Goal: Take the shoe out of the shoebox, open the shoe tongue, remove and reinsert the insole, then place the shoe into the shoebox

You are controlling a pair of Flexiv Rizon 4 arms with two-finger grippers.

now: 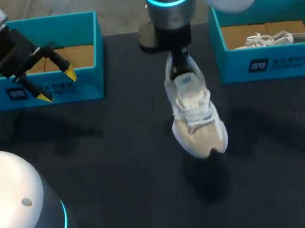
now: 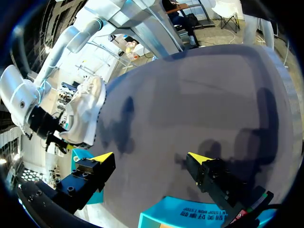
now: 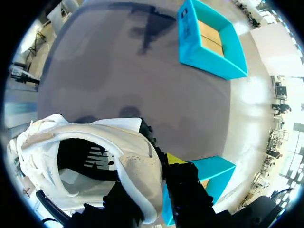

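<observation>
Shoe [image 1: 196,114] hangs in mid-air over the middle of the bench [image 1: 120,167], heel up and toe down, with its shadow on the dark surface below the toe. Your right hand [image 1: 179,61] grips it by the heel collar. In the right wrist view the heel wall sits against a yellow fingertip [image 3: 173,159] on the outside, and the other finger is hidden by the shoe. The white upper and laces face the head camera, and the opening of the shoe faces the right wrist.

Your left hand [image 1: 56,85] hangs above the front wall of the left shoebox [image 1: 88,83]. Its fingers are spread wide with nothing between them, which the left wrist view shows plainly. That box shows only its brown cardboard floor.

The right shoebox [image 1: 271,65] stands at the right of the bench, close to the held shoe. A second shoe [image 1: 281,37], white and grey, lies on its side inside that box.

From the left wrist you can see the held shoe off to one side, clear of the left hand.
</observation>
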